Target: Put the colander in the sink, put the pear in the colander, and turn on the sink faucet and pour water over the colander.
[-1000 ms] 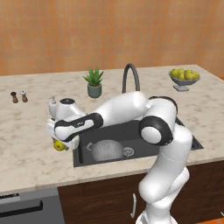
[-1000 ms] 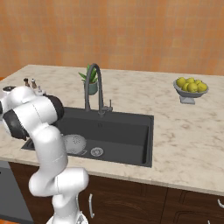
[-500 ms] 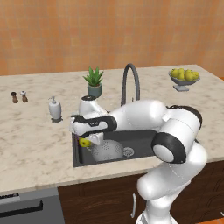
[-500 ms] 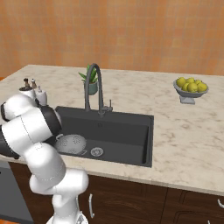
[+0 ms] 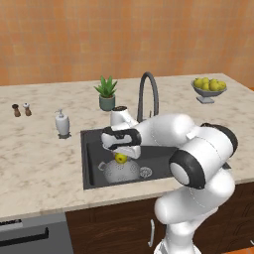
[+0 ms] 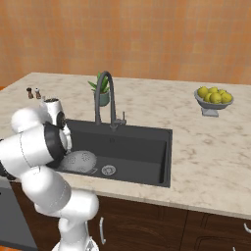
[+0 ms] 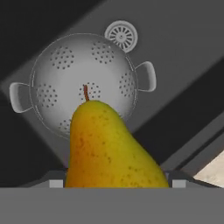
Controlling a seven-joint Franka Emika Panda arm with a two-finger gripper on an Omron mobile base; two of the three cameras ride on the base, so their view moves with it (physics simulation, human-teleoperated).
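In the left base view my gripper [image 5: 120, 155] hangs over the left part of the dark sink [image 5: 90, 149], shut on the yellow pear [image 5: 120, 158]. Just below the pear, the pale perforated colander [image 5: 122, 172] rests on the sink floor. The hand view looks down past the pear [image 7: 109, 148], held between my fingertips [image 7: 55, 182], into the colander [image 7: 74, 74], beside the round drain [image 7: 121, 35]. The dark gooseneck faucet [image 5: 148, 94] stands behind the basin with no water running. In the right base view the colander [image 6: 81, 161] lies in the sink [image 6: 142, 147], left of the faucet [image 6: 105, 93].
A white soap dispenser [image 5: 62, 123] stands left of the sink, a potted plant [image 5: 106, 93] behind it. Salt and pepper shakers [image 5: 22, 109] sit far left. A grey bowl of yellow-green fruit [image 5: 208, 89] is at the counter's far right.
The arm has swung right from the counter beside the soap dispenser to over the sink, carrying the pear until it hangs above the colander.
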